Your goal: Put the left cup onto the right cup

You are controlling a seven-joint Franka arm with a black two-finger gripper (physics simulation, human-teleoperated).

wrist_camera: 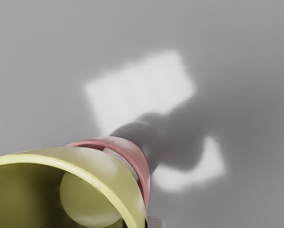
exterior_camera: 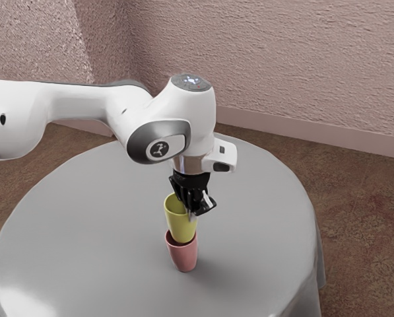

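Observation:
A yellow-green cup (exterior_camera: 179,221) sits tilted with its base inside a pink cup (exterior_camera: 182,252), which stands upright near the front of the round grey table (exterior_camera: 84,224). My black gripper (exterior_camera: 195,206) reaches down from above. It is shut on the yellow cup's rim on the exterior view's right side, one finger inside and one outside. In the wrist view the yellow cup (wrist_camera: 75,190) lies just under my hand, its hollow inside showing. The pink cup's rim (wrist_camera: 127,152) wraps around it from behind.
The table (wrist_camera: 237,57) is bare grey around the stacked cups, with free room on all sides. Its edge drops off toward the brown carpet (exterior_camera: 361,218). A textured pink wall (exterior_camera: 282,59) stands well behind the table.

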